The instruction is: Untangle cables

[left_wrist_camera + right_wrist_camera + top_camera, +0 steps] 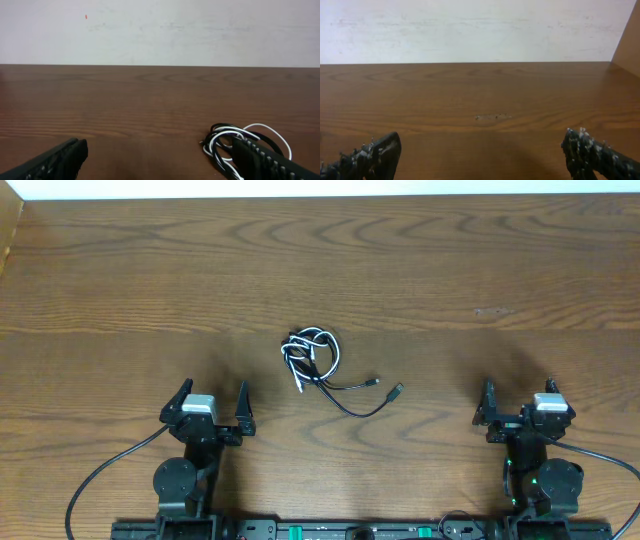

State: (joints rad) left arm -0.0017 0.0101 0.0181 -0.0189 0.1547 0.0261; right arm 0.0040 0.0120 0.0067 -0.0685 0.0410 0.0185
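Left gripper (214, 390) and right gripper (518, 392) sit near the wooden table's (450, 270) front edge, jaws spread wide, empty. Farther out between them, closer to the left one, lie the cables (312, 352). White and black cords are coiled together, and two black tails stretch diagonally toward the right gripper, plug ends pointing right.
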